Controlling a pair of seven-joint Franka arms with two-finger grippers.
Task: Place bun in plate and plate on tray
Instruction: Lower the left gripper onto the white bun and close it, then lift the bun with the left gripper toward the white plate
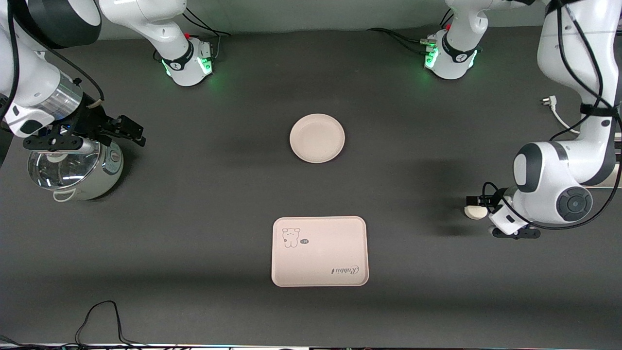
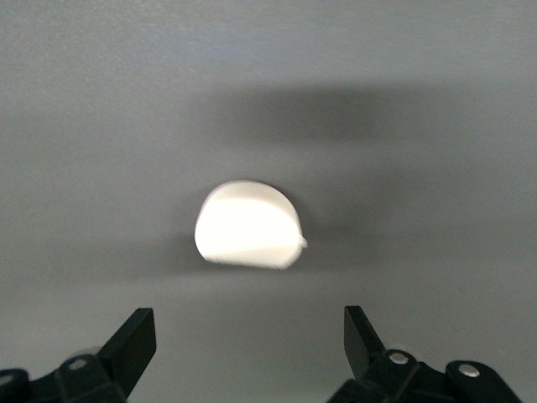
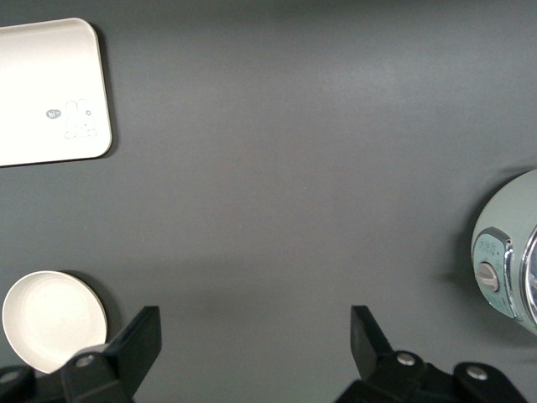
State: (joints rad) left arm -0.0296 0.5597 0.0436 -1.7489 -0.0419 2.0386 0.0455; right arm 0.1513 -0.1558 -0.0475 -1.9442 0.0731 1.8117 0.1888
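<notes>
On the dark grey table [image 1: 194,204], the bun [image 1: 475,212] lies loose toward the left arm's end, well apart from the plate [image 1: 317,138] and tray [image 1: 319,251], and the wide-open, empty left gripper [image 2: 250,344] could nudge it away if its descent is off-centre, while the right gripper [image 3: 256,348] waits open and empty above the rice cooker [image 1: 73,170].

Matt tray [image 1: 319,251], smooth bun [image 1: 475,212]

The dark table [image 1: 194,194] carries the plate [image 1: 317,138], tray [image 1: 319,251], bun [image 1: 475,212] and cooker [image 1: 77,170].
</notes>
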